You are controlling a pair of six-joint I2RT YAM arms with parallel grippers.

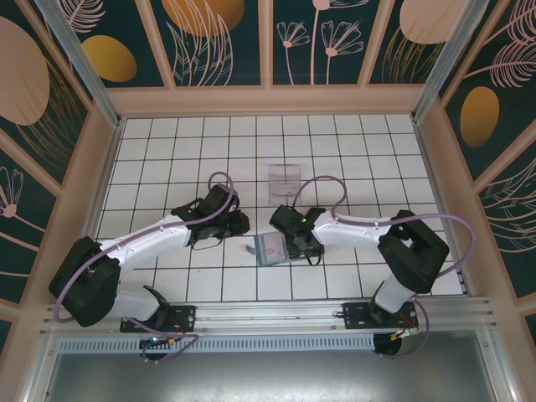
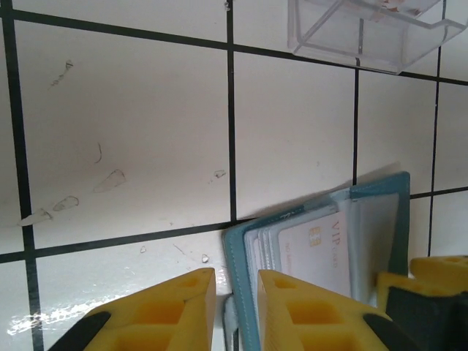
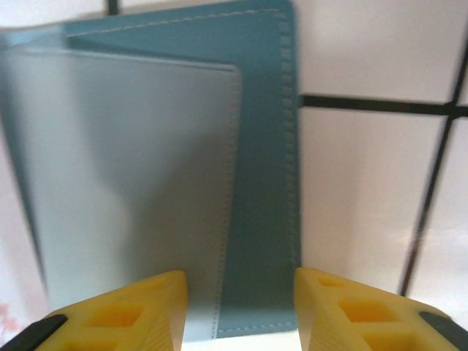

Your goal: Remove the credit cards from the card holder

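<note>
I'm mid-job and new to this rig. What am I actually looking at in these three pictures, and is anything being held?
Two white robot arms stand at the near edge of a tiled table. The overhead view looks down on both. The other two views come from a camera on each wrist, so the yellow blocks are gripper fingers. On the table lie an open teal card holder and a clear plastic tray. The left gripper is empty near the holder's edge, with a pale card showing inside. The right gripper is open over the holder.
</note>
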